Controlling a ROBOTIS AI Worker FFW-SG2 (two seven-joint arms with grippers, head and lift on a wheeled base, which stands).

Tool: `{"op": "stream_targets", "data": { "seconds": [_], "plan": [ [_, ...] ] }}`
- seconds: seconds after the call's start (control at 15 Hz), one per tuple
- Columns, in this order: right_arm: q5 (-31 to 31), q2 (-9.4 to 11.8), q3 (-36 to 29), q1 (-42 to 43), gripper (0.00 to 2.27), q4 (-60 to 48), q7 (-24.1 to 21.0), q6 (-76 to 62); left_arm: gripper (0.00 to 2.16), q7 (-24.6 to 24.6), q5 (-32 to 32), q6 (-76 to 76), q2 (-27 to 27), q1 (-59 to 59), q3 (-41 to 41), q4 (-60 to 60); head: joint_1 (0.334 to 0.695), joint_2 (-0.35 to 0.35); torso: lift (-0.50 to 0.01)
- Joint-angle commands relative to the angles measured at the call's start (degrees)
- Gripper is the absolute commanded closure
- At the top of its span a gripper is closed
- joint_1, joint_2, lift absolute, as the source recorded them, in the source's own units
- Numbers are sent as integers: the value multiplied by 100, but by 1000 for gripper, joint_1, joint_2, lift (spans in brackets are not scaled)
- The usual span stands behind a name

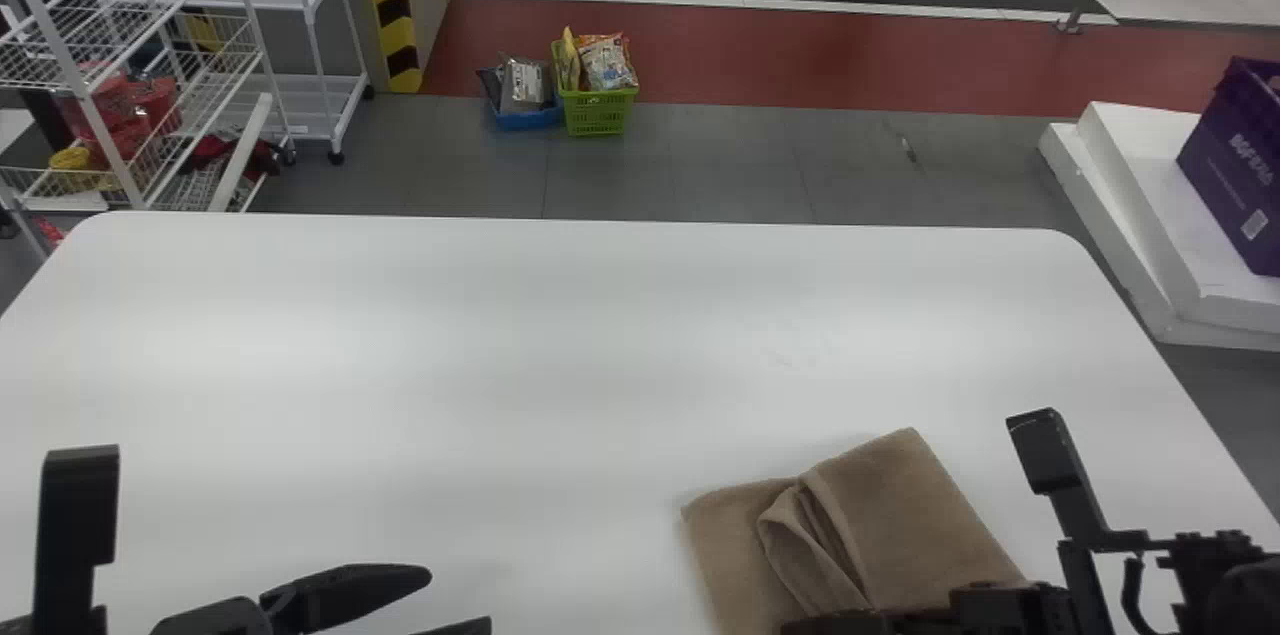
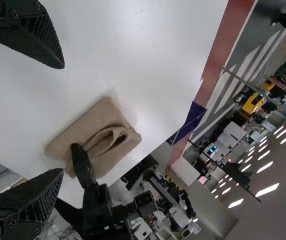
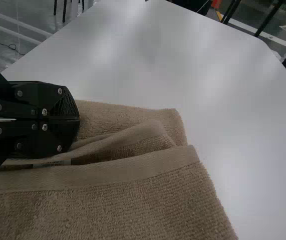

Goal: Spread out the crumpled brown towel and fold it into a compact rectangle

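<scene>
The brown towel (image 1: 900, 515) lies folded into a rough block near the table's front, right of centre, with a loose, rumpled fold on its upper side. My right gripper (image 1: 835, 623) is over the towel's near part. In the right wrist view the towel (image 3: 132, 200) shows a raised, uneven layer beside my right gripper (image 3: 78, 120), whose fingers are pressed together; no cloth is visible between them. My left gripper (image 1: 460, 598) stands open at the front left, apart from the towel. The left wrist view shows the towel (image 2: 90, 125) beyond my left gripper (image 2: 63, 119).
The white table (image 1: 450, 365) stretches out beyond and left of the towel. Past its edges stand a white wire rack (image 1: 130, 65) at the back left, a green basket (image 1: 597, 113) on the floor, and a purple crate (image 1: 1235, 165) on white blocks at the right.
</scene>
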State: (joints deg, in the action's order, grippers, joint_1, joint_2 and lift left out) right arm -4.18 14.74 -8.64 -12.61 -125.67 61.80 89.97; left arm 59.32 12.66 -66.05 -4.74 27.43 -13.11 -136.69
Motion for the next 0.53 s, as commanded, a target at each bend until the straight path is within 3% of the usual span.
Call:
{"op": "stream_targets", "data": {
  "seconds": [0.0,0.33,0.47],
  "plan": [
    [-110,-15,-323,-83,1413,-247,139,11,76,1,0,0,0,-1,-8,2,695,-97,-127],
    [-136,-32,-1404,-672,1413,-748,667,11,76,-17,0,0,0,-36,1,19,695,-137,-127],
    [-277,-24,-1922,-866,1413,-739,667,11,76,-17,0,0,0,-45,28,37,695,-204,-127]
  ]
}}
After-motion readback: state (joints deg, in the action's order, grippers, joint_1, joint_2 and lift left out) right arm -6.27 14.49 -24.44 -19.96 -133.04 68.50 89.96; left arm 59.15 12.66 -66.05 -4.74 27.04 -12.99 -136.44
